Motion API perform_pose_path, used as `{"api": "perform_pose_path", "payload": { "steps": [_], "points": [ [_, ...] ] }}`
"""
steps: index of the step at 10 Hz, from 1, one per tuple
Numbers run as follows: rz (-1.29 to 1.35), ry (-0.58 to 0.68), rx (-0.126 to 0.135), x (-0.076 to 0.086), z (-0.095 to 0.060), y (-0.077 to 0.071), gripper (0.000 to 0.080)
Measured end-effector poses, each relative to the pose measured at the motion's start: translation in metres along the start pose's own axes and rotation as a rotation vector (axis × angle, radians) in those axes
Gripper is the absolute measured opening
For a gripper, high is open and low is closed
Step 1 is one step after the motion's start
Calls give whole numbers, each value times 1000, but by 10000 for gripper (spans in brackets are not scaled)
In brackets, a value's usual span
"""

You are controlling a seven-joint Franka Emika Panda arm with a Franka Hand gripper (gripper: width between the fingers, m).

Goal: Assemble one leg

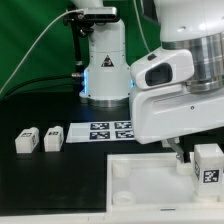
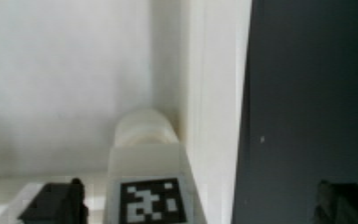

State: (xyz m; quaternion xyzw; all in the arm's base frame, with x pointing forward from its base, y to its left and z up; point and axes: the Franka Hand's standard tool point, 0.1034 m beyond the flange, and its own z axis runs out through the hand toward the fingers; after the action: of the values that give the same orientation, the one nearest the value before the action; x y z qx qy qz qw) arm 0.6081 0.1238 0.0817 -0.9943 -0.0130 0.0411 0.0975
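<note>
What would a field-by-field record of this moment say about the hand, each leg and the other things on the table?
hand state: hand open, its fingers either side of a leg, not touching it
nearest leg: tagged leg by the tray's edge, exterior view's right; whether it is seated cannot be told
loose legs: loose legs side by side on the black table, exterior view's left
tray: tray, white, nearest the exterior camera
marker board: marker board lies flat, beyond the tray
</note>
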Motion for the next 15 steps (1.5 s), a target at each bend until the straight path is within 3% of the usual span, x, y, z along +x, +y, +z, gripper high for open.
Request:
{"api": "perform_pose_path", "payload": {
  "steps": [7, 9, 11, 13, 14, 15],
  "points": [
    [3, -18, 5, 4, -1, 3, 649],
    [43, -51, 6, 13, -13, 12, 649],
    [47, -46, 4, 16, -14, 14, 649],
    [47, -46, 4, 15, -14, 14, 385],
    [47, -47, 4, 15, -14, 14, 385],
    [47, -46, 4, 16, -14, 14, 290]
  ]
}}
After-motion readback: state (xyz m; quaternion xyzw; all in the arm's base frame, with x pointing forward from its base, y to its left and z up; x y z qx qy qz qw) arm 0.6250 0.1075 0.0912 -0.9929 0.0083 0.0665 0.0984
